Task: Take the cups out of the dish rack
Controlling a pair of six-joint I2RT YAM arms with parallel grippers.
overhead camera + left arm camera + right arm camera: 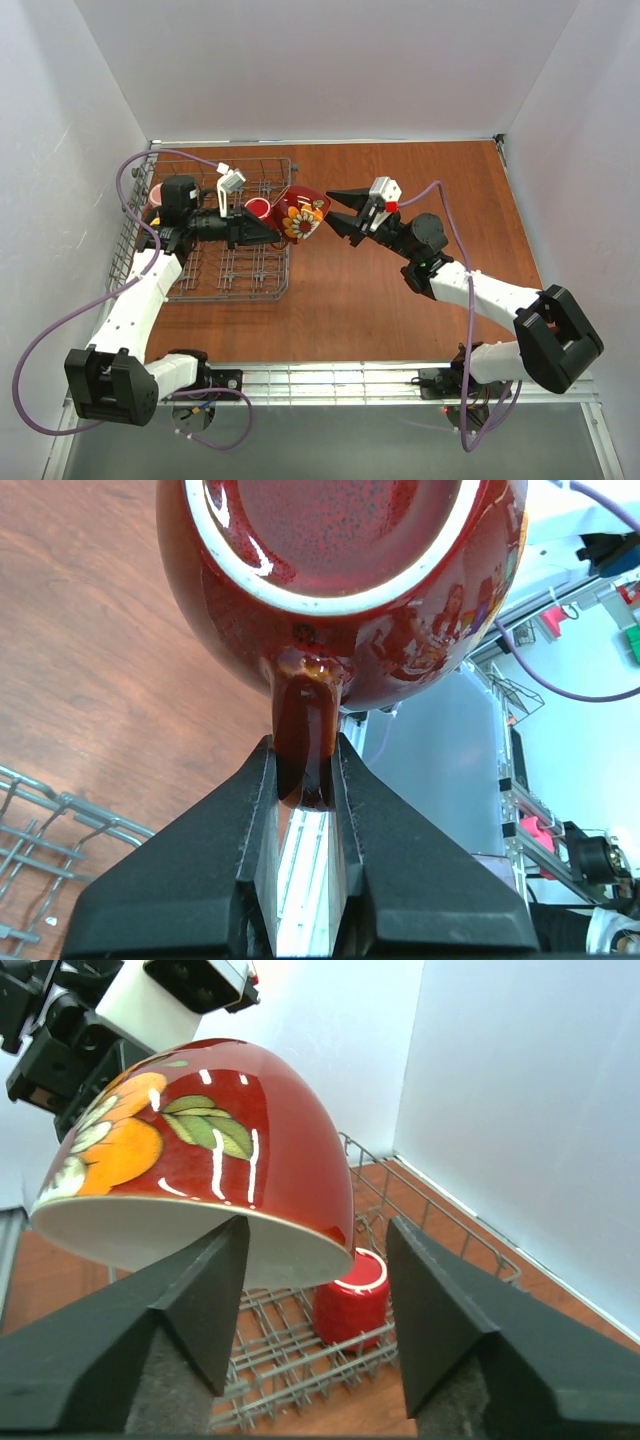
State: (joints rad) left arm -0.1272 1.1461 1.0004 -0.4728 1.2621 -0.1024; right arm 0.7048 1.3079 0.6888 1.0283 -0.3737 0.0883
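Observation:
My left gripper is shut on the handle of the dark red floral mug. It holds the mug in the air just past the right edge of the grey wire dish rack. The mug's white inside faces my right gripper. That gripper is open, its jaws straddling the mug's rim with a gap on the outer side. A plain red mug stands mouth down in the rack. A pink cup peeks out behind the left arm.
The brown wooden table lies under both arms. White walls close in on three sides. A purple cable loops over the rack's far left corner, and another trails from the right wrist.

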